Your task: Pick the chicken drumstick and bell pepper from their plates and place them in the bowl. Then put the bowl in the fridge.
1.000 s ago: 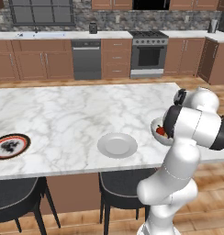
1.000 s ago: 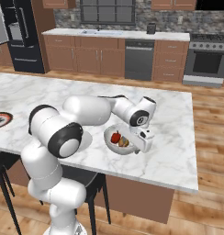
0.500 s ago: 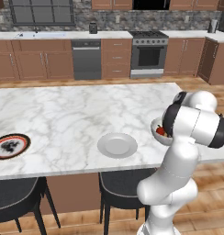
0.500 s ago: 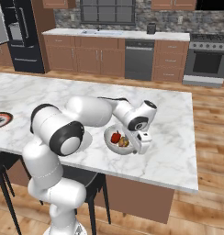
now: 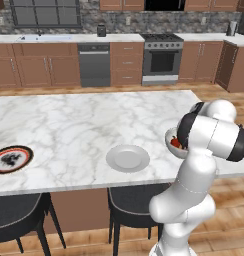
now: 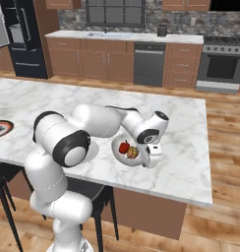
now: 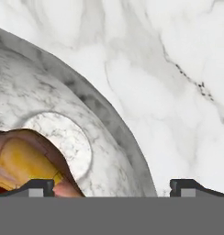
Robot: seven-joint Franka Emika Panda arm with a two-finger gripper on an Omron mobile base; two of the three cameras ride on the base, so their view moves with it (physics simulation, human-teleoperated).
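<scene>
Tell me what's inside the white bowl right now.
The bowl holds the red pepper and the brown drumstick, side by side. The bowl's floor beneath them is only partly covered.

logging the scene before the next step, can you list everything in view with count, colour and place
bowl: one, white, near the front edge of the island, by the gripper
bell pepper: one, red, in the bowl
chicken drumstick: one, golden-brown, in the bowl beside the pepper
plates: two; a plain grey-white one mid-island near the front edge, a black-and-red rimmed one at the island's left end
island: one, white marble
stools: two, black, under the island front
fridge: one, black, back left
oven: one, steel, back wall
dishwasher: one, dark, back wall
gripper: one, open, over the bowl's rim
</scene>
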